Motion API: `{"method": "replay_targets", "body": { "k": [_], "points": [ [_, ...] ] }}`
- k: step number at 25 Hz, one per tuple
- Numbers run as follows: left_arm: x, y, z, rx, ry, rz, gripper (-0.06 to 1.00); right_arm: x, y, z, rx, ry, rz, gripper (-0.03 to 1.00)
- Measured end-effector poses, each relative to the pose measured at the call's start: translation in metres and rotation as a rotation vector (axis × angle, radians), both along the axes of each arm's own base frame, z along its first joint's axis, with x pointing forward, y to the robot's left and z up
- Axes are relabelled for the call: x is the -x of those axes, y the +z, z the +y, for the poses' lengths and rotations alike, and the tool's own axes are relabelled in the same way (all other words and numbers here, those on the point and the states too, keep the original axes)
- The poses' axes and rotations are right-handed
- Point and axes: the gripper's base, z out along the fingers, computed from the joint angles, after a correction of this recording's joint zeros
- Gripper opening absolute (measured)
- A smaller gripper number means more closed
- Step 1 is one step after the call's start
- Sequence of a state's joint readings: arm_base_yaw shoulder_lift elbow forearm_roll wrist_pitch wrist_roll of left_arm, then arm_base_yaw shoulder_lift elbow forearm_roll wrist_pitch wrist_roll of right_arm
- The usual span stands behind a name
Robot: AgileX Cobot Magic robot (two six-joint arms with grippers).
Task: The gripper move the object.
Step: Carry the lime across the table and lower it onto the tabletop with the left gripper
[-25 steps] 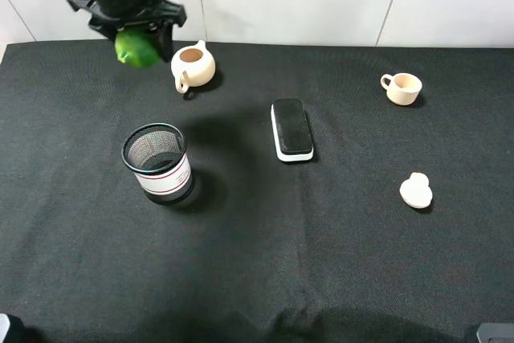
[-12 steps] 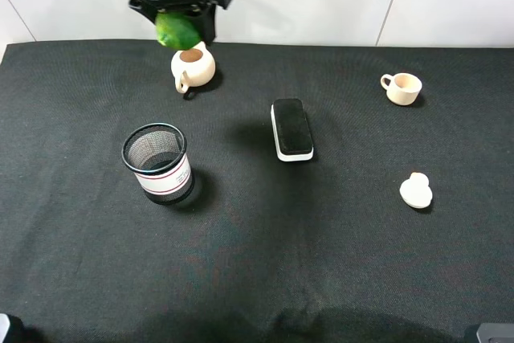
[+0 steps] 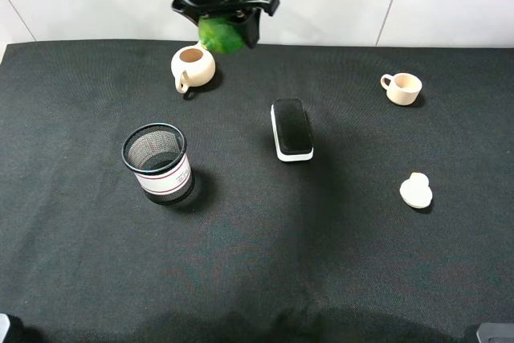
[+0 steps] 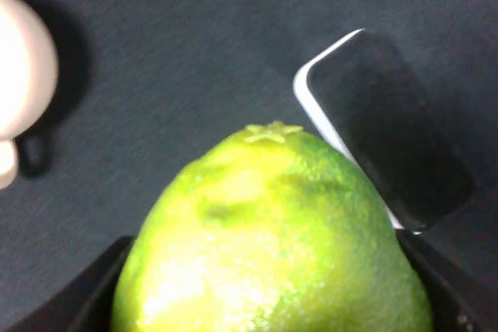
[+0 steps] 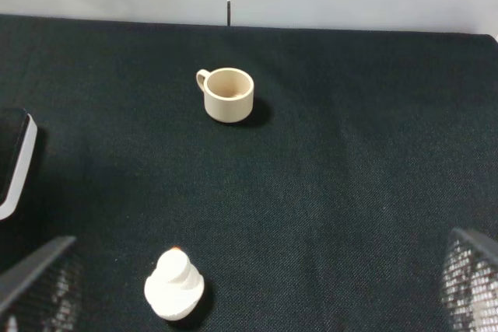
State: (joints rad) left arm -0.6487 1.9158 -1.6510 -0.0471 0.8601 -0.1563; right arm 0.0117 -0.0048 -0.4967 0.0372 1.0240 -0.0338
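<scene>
1. The left gripper (image 3: 224, 28) has its black jaws pinched on the lime (image 3: 220, 38). The lime is off the table, up near the back edge of the black cloth (image 3: 321, 263).
2. In the high view the lime sits just right of the beige teapot (image 3: 193, 66) and overlaps its rim. I cannot tell the height gap between them.
3. In the left wrist view the lime (image 4: 272, 239) fills the lower middle of the frame, with dark jaw edges at both its lower flanks. The stem star faces away from the gripper. The whiteboard eraser (image 4: 389, 145) and the teapot (image 4: 19, 75) lie below, apart from it.
4. Handling, as a judgement: it is likely firm and fairly light, not fragile. The round, glossy skin looks slippery, so it could twist or squirt out of a hard pinch, and it will roll once set down.
5. The best hold is across the widest middle with the jaws on opposite sides, as it looks now. Off-centre near the stem end is a riskier grip.
6. The right gripper (image 5: 253, 270) has its jaws spread and holds nothing. It hangs over the cloth near the beige cup (image 5: 228, 94) and a small white piece (image 5: 174, 286).
7. The mesh pen holder (image 3: 157, 163) stands upright, well apart from the lime.
</scene>
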Motion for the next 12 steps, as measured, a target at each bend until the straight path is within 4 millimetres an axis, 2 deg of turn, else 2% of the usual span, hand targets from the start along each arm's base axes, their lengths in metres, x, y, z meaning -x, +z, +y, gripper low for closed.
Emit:
{"method": "replay_targets", "body": {
  "k": [7, 12],
  "points": [
    [0.018, 0.0, -0.025, 0.011, -0.072, -0.016, 0.68, 0.0, 0.0, 0.0, 0.0, 0.0, 0.0, 0.69],
    [0.029, -0.013, -0.045, -0.02, -0.134, -0.017, 0.68, 0.0, 0.0, 0.0, 0.0, 0.0, 0.0, 0.69]
  ]
}}
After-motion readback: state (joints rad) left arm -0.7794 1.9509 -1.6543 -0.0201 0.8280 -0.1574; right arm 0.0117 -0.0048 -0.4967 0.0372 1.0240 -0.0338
